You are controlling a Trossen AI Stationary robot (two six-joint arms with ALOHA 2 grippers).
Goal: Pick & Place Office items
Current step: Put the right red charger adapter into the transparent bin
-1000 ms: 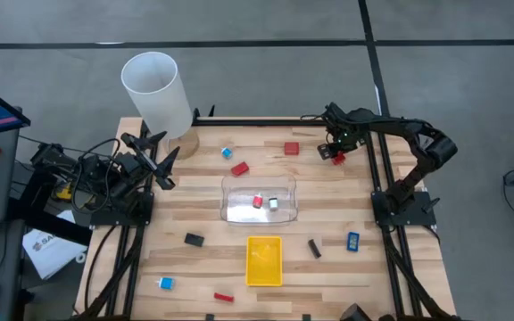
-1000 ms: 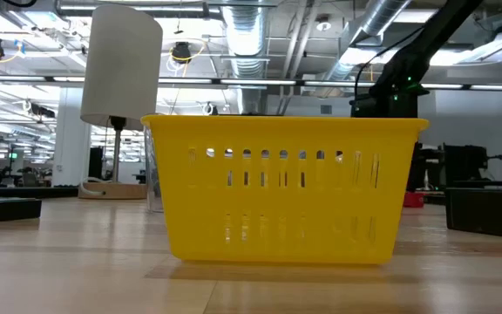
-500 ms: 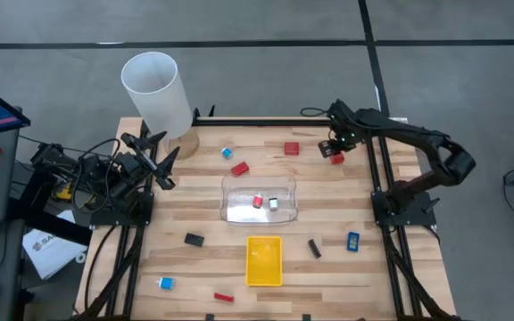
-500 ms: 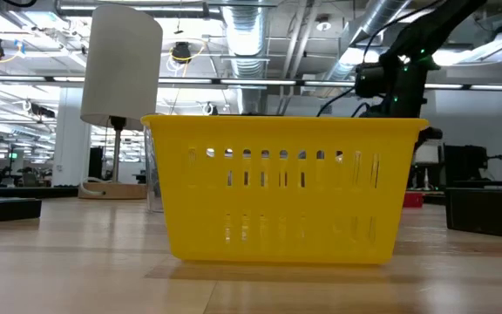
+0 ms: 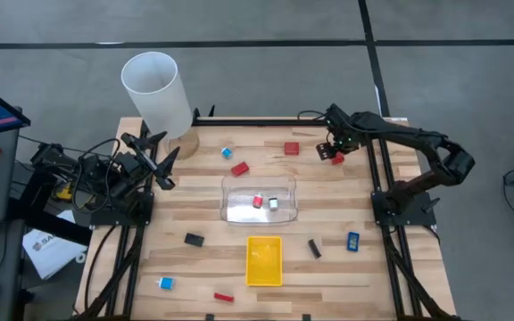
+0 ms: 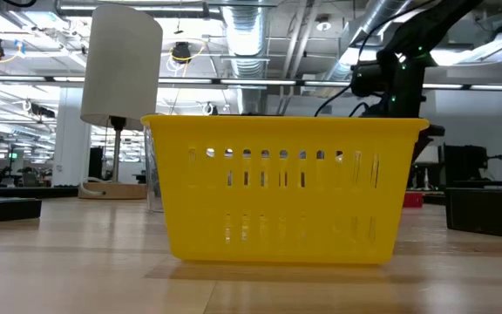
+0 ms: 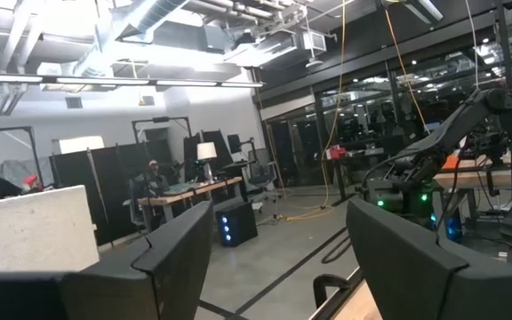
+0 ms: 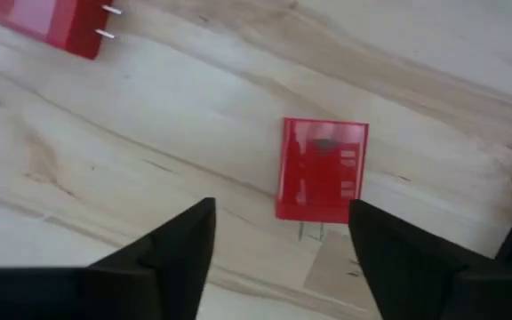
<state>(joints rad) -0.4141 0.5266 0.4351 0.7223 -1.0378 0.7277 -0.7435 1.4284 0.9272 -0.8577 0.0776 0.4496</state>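
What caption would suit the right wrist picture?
Open right gripper poised above a red block lying on the wooden table.

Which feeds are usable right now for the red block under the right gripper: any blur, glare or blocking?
Right wrist view: red block sharp between the open fingers, evenly lit. High view: the block is tiny. Low view: yellow tray blocks most of the table; bright ceiling lights behind.

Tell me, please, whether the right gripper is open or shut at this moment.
Open. In its wrist view the right gripper shows two dark fingers spread apart, with the red block lying on the table between and beyond them, ungrasped.
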